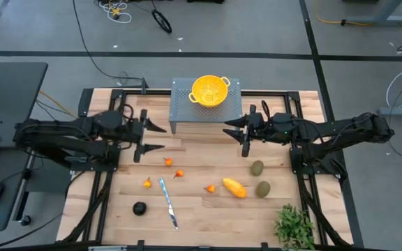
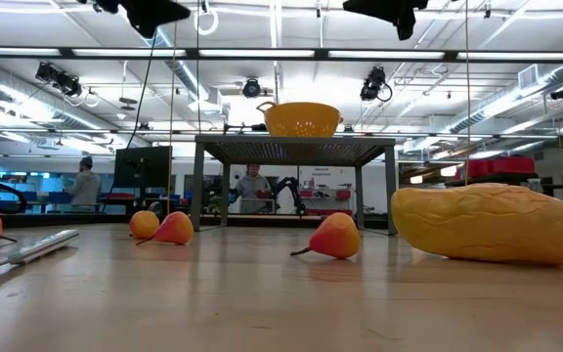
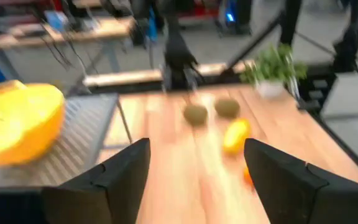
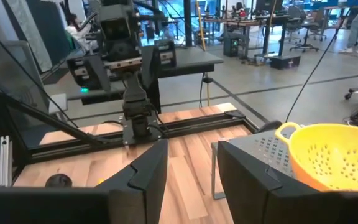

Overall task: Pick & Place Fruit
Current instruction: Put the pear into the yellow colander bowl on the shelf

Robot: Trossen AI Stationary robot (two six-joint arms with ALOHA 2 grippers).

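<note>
The fruit lies on the wooden table: tiny orange-red pieces (image 1: 167,162) (image 1: 179,173) (image 1: 147,183) (image 1: 210,187), a yellow-orange oblong (image 1: 234,187), two olive-green ovals (image 1: 257,167) (image 1: 262,188) and a dark round one (image 1: 139,208). My left gripper (image 1: 160,137) hangs open above the table's left half, pointing toward the right; in its wrist view (image 3: 194,186) nothing is between the fingers. My right gripper (image 1: 234,136) faces it from the right, fingers apart (image 4: 191,168) and empty. Both are well above the fruit.
A yellow colander (image 1: 210,90) stands on a grey perforated stand (image 1: 187,111) at the far middle. A slim silver knife (image 1: 168,202) lies near the front, between the dark fruit and the oblong. A leafy plant (image 1: 295,226) sits at the near right corner.
</note>
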